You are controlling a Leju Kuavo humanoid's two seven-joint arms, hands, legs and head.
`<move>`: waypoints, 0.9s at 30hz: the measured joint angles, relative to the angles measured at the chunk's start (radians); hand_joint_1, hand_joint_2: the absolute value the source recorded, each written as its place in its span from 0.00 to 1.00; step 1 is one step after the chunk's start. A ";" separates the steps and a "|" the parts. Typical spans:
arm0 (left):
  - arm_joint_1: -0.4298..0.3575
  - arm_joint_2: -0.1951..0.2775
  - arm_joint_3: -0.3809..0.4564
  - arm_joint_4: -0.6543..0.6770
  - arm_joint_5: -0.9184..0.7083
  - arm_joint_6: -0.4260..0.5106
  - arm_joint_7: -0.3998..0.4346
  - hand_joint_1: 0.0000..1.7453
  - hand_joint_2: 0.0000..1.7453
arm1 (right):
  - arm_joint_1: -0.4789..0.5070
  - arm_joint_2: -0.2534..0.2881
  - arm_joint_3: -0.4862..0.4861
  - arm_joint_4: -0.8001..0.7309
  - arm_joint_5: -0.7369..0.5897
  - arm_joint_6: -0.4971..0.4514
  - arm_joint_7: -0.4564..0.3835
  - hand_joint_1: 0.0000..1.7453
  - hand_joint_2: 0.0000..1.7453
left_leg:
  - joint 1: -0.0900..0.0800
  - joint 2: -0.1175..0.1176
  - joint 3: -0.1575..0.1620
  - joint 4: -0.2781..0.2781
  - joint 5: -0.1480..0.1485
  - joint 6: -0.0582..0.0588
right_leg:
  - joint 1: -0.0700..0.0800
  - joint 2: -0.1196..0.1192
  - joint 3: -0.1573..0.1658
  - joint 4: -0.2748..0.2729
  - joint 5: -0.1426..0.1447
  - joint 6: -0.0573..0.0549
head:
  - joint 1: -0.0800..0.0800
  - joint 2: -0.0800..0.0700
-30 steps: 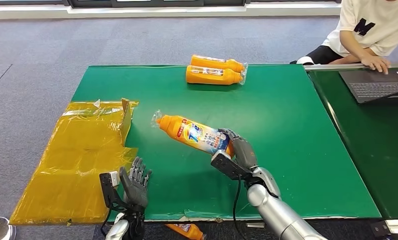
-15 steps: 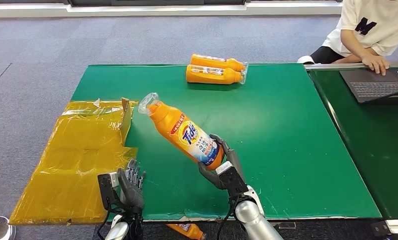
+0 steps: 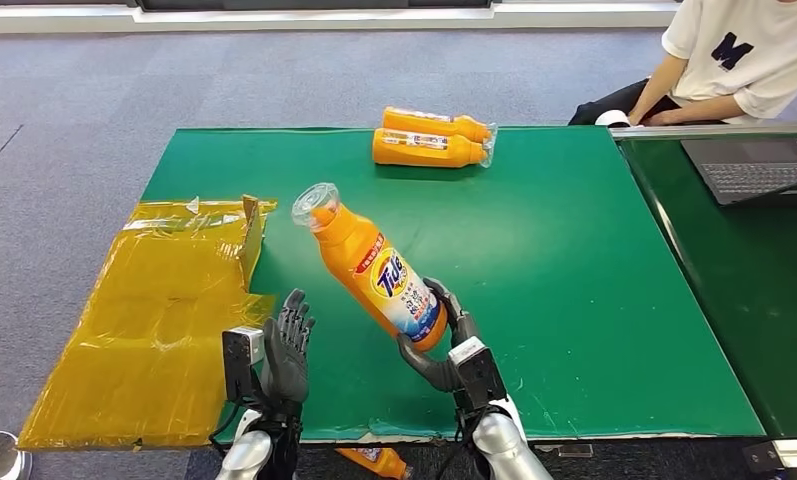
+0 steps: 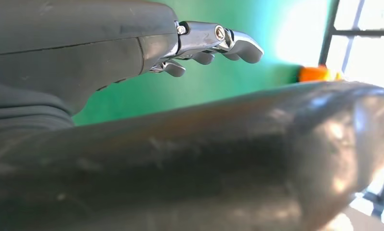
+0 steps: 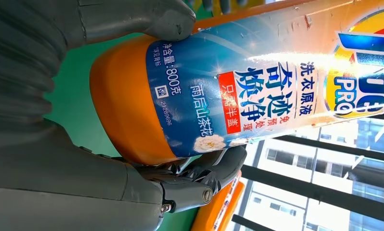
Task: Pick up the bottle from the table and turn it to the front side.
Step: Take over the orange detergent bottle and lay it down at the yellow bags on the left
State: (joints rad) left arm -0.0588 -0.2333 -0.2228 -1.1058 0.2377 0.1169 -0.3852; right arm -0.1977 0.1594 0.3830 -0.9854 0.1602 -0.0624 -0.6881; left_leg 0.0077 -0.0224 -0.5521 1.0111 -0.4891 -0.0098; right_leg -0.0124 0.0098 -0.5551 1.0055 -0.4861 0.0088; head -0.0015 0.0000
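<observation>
Your right hand (image 3: 442, 345) grips the orange bottle (image 3: 374, 270) around its base, thumb on one side and dark fingers (image 5: 214, 173) curled round the other, holding it clear above the green table (image 3: 574, 260). The bottle's long axis tilts up and away toward the robot's left, its clear cap (image 3: 316, 205) at the far upper end and the blue-and-yellow front label facing the head camera. Your right wrist view adds what the head view cannot resolve: glossy plastic, fine printed text and a small flower on the label's blue panel. Your left hand (image 3: 286, 350) stands beside the bottle with fingers apart, holding nothing; its wrist view shows metal-jointed fingertips (image 4: 238, 41) over green. Two more orange bottles (image 3: 434, 140) lie at the far edge, and crinkled yellow film (image 3: 154, 310) drapes the table's left side.
</observation>
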 joint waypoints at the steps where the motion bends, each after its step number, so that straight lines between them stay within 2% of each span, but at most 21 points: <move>1: -0.003 0.000 -0.009 -0.008 -0.012 -0.008 0.000 0.00 0.00 | 0.003 0.001 0.000 0.000 0.000 0.002 0.001 1.00 1.00 | 0.000 0.000 0.000 0.000 0.000 0.000 | 0.000 0.000 0.000 0.000 0.000 0.000 | 0.000 0.000; 5: -0.020 0.003 -0.045 -0.045 -0.078 -0.011 -0.010 0.00 0.00 | 0.017 0.005 0.000 0.000 0.009 0.007 0.011 1.00 1.00 | 0.000 0.000 -0.001 0.000 0.000 0.000 | 0.000 0.000 0.000 0.000 0.000 0.000 | 0.000 0.000; 9: -0.040 0.009 -0.075 -0.076 -0.181 0.022 -0.027 0.00 1.00 | 0.023 0.012 0.000 0.000 0.027 0.006 0.024 1.00 1.00 | 0.000 0.000 -0.001 0.000 0.000 0.000 | 0.000 0.000 -0.001 0.000 0.000 0.000 | 0.000 0.000; 13: -0.074 0.012 -0.101 -0.087 -0.266 0.047 -0.028 0.00 1.00 | 0.024 0.019 0.000 0.000 0.042 0.007 0.037 1.00 1.00 | 0.000 0.000 -0.001 0.000 0.000 0.000 | 0.000 0.000 -0.001 0.000 0.000 0.000 | 0.000 0.000; 27: -0.124 0.016 -0.144 -0.084 -0.377 0.050 -0.010 0.00 1.00 | 0.024 0.033 -0.013 0.000 0.085 0.008 0.046 1.00 1.00 | 0.000 0.001 -0.001 0.000 0.000 0.000 | 0.000 0.000 -0.001 0.000 0.001 0.000 | 0.000 0.000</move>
State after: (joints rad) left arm -0.1824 -0.2168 -0.3667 -1.1903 -0.1395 0.1668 -0.3951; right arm -0.1737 0.1920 0.3703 -0.9857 0.2456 -0.0542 -0.6421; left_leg 0.0077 -0.0219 -0.5532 1.0112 -0.4890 -0.0099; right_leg -0.0125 0.0101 -0.5564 1.0055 -0.4856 0.0083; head -0.0015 -0.0002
